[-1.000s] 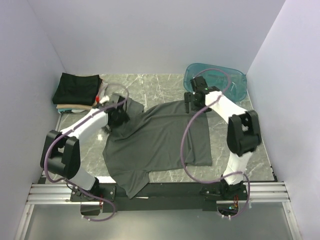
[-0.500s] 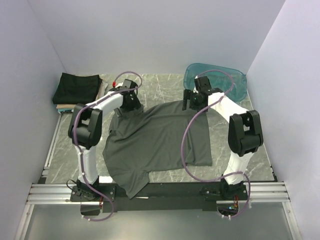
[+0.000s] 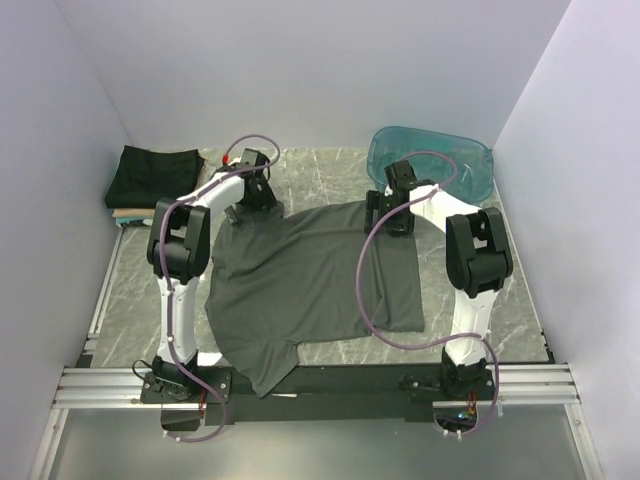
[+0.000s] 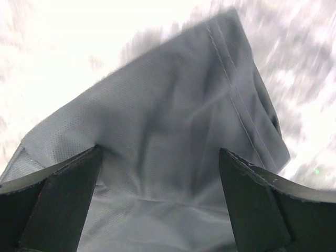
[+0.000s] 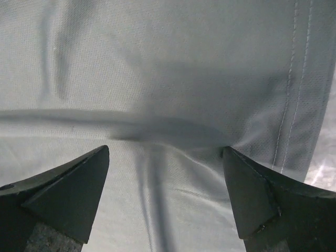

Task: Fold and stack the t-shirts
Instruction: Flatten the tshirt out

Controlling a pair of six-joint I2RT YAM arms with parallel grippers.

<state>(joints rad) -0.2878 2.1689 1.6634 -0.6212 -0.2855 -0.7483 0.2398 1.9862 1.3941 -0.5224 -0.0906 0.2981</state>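
Charcoal-grey t-shirt [image 3: 310, 285] lies spread flat mid-table, one end draping over the near edge. The left gripper [image 3: 248, 207] and right gripper [image 3: 392, 215] sit at its 2 far corners, jaws wide apart and holding nothing — probably poised to pinch that edge for a fold. A folded stack [image 3: 152, 180] waits far left. Grey-veined marble table [image 3: 439, 296], teal tub [image 3: 440, 160] far right, pale lilac walls [image 3: 300, 70].

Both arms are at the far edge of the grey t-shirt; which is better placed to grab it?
Right, probably: its open right gripper sits low on the dark charcoal-grey cloth t-shirt, straddling a raised crease beside the stitched hem. The left gripper, also open, looks about as low over a corner.
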